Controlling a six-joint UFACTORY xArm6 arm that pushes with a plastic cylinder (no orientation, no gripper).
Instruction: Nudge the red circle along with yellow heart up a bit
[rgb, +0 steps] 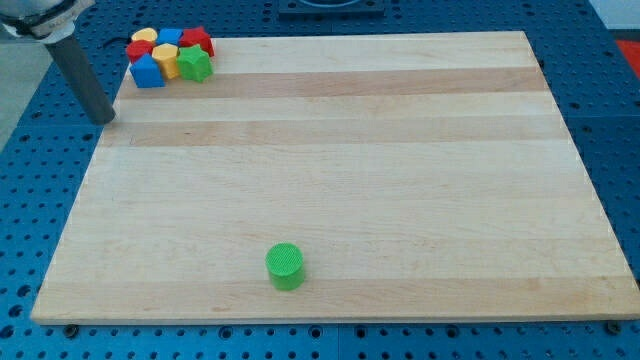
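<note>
- There are no jaws on this arm to be wide, narrow or holding anything — it ends in a plain dark rod, and my tip (105, 121) sits at the left edge of the wooden board (330, 180), towards the view's top
- From my tip, the cluster of blocks lies near, up and to the view's right, packed into the board's top-left corner
- In that cluster the yellow heart (144, 37) is at the far top, with the red circle (139, 50) touching it just below — both on the side of the pile nearest my tip
- Around them: a blue block (148, 71) lowest and closest to my tip, a yellow block (166, 59) beside it, a green block (196, 65) further right, a red block (197, 41) above that, and a second blue block (171, 37) at the top; their exact shapes are hard to make out at this size
- A green cylinder (286, 266) stands alone, well apart from my tip, down towards the view's bottom and to its right
- Progress, as I judge it: the nudge looks not yet begun, since my tip touches no block and the pair already sits almost against the board's top edge, leaving little room
- What is left: bring my tip under the red circle — the blue block stands in the way there — and push gently up without scattering the neighbours
</note>
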